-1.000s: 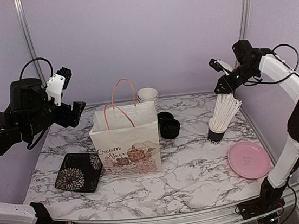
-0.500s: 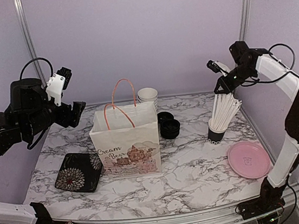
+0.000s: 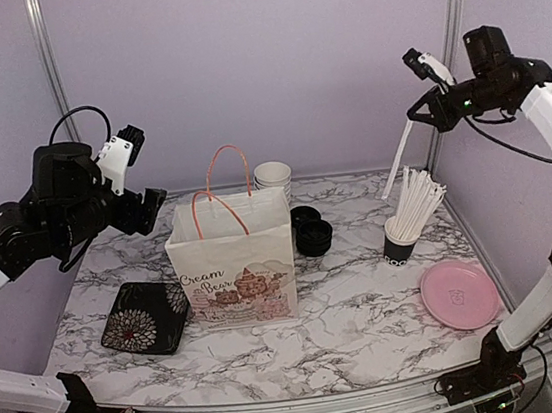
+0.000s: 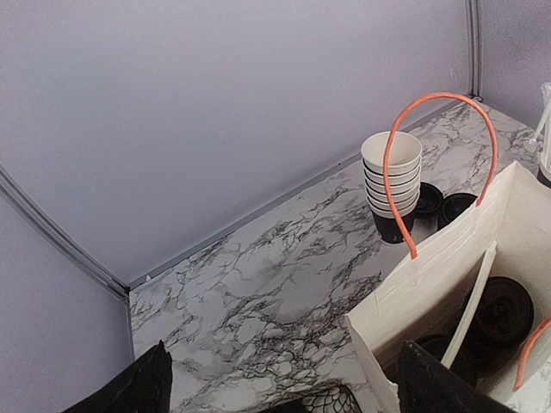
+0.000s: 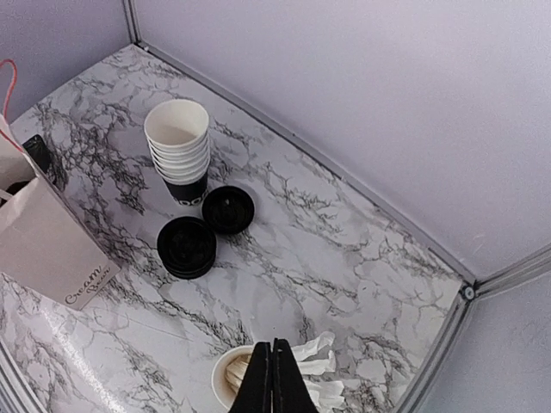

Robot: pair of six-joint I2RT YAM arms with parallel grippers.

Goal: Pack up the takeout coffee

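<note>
The paper bag [image 3: 233, 262] stands at the table's middle. In the left wrist view its open top [image 4: 430, 275] shows the black lids of the takeout coffee [image 4: 504, 310] inside, with a white straw [image 4: 476, 297] leaning beside them. My left gripper [image 3: 150, 204] hovers open, left of the bag and above the table; its fingers [image 4: 129, 391] hold nothing. My right gripper [image 3: 415, 109] is raised high at the right, shut on a single white straw [image 3: 396, 161] that hangs down towards the black straw cup [image 3: 399, 245]. The right wrist view shows the jaws pressed together [image 5: 274, 379] over that cup [image 5: 225, 379].
A stack of white-lined cups [image 3: 272, 177] stands behind the bag, with black lids [image 3: 311, 230] piled beside it. A black patterned dish [image 3: 143, 316] lies at the front left. A pink plate [image 3: 458, 295] lies at the front right. Metal frame posts rise at both back corners.
My right gripper has shut on a straw and risen up and to the right, drawing it out of the straw cup. The left arm has shifted slightly right.
</note>
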